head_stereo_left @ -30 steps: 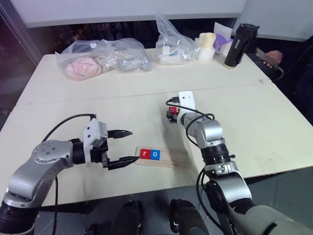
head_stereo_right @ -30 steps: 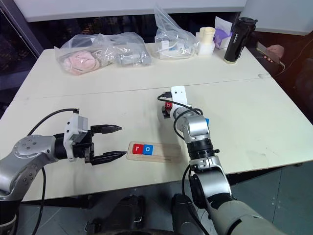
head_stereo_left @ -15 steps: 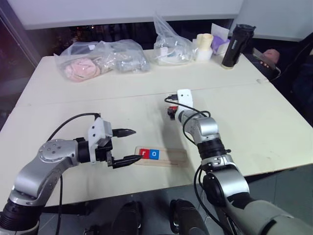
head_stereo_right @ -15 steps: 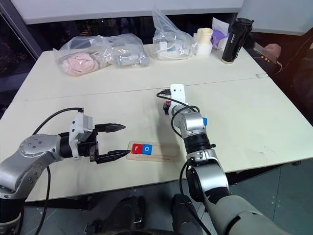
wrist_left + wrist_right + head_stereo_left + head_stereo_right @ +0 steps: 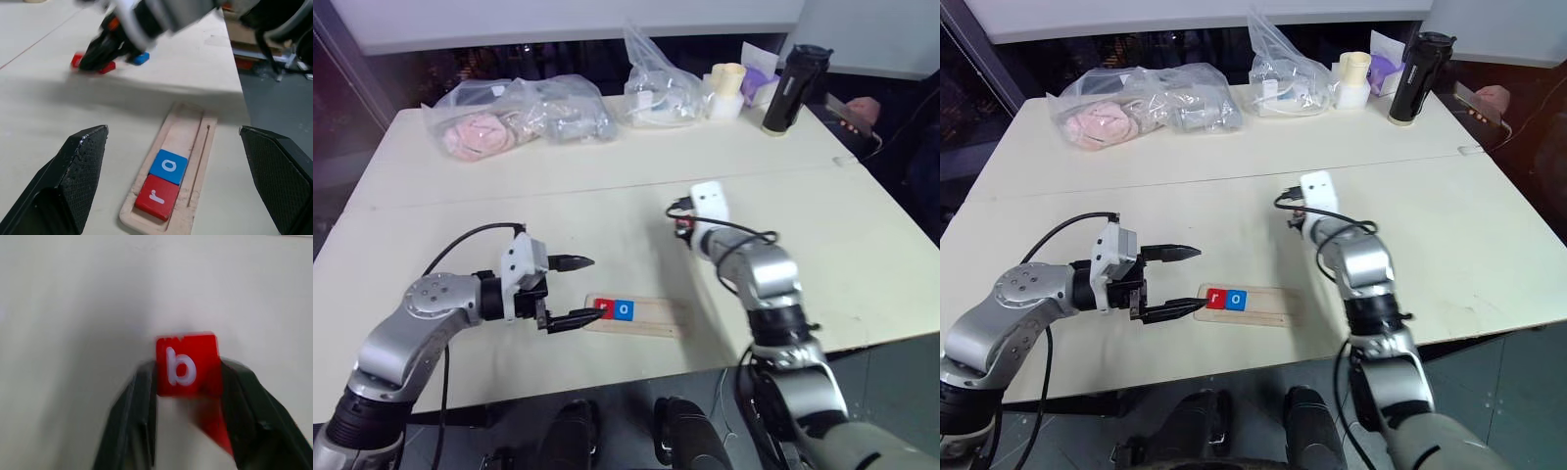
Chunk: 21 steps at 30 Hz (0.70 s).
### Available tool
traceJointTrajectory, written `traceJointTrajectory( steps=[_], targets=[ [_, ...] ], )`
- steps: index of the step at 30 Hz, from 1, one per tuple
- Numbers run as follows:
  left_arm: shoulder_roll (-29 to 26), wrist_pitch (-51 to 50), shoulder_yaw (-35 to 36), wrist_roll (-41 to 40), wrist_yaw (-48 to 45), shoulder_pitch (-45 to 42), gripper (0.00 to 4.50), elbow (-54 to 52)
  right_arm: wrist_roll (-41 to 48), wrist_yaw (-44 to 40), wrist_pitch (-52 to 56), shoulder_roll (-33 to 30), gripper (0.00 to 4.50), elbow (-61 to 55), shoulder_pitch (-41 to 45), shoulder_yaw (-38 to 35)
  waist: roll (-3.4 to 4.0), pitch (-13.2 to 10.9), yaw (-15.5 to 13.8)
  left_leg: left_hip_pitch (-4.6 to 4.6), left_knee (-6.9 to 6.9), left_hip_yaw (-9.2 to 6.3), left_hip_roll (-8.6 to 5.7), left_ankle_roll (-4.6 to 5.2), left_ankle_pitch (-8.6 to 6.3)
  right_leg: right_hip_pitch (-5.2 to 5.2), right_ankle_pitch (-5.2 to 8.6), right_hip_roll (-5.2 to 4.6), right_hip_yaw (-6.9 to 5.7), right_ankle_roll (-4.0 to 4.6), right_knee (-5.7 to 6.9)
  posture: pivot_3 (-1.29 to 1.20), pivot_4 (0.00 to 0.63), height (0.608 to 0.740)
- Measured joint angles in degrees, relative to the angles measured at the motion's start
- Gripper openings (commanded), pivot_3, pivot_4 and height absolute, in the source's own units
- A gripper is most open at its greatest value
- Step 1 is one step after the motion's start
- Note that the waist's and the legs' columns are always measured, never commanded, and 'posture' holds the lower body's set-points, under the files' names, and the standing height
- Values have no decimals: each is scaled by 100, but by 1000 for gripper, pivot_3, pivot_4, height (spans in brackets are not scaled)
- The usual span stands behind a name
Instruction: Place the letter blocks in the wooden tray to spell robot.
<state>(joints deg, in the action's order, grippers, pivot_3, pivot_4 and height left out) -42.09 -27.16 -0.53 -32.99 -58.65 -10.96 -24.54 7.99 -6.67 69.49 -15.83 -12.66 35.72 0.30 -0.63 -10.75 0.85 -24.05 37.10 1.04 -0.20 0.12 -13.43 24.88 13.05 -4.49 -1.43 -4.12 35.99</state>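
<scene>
Two letter blocks already sit in the wooden tray (image 5: 636, 317), a red r block (image 5: 605, 308) touching a blue o block (image 5: 624, 309) at its left end. In the head view the left gripper (image 5: 573, 292) hangs wide apart just beside that end, holding nothing.

From the left wrist, the tiles read "r" and "o"; past the tray, a blue tile (image 5: 141, 58) lies on the table (image 5: 39, 122) beside the blurred right arm.

From the right wrist, the right gripper (image 5: 188, 377) is clamped on the red b block (image 5: 186, 364) by two opposite edges. Small, flat and rigid, it looks light, probably smooth-sided; pinching its edges should keep the letter readable.
</scene>
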Motion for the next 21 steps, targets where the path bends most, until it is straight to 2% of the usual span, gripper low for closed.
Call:
traceJointTrajectory(
  steps=[6,11,15,21],
  targets=[
    [-7,340,-160,125,-440,-86,4500,345,354,-357,1998,-648,1166,-2414,-1110,-594,0,0,-27,-10,1,-6,4,-1,-1,6,4,-5,-7,5,-8,0,150,740],
    [1,540,-295,188,-703,-124,4500,459,401,-333,2260,-588,1166,-3237,-2038,-870,-1,0,-3,-15,1,6,8,-2,-1,11,3,-15,-7,5,-22,0,150,740],
    [3,635,-308,257,-782,-148,4500,652,404,-225,2261,-383,1166,-3469,-2529,-850,-1,0,-7,-30,2,7,8,-1,-1,25,1,-9,-7,4,-22,0,150,740],
    [2,661,-311,286,-855,-235,4500,659,384,-142,2261,-285,4101,-3505,-2705,-841,-2,1,-16,-33,4,8,5,-1,-1,25,1,-8,-8,4,-25,0,150,740]
  ],
)
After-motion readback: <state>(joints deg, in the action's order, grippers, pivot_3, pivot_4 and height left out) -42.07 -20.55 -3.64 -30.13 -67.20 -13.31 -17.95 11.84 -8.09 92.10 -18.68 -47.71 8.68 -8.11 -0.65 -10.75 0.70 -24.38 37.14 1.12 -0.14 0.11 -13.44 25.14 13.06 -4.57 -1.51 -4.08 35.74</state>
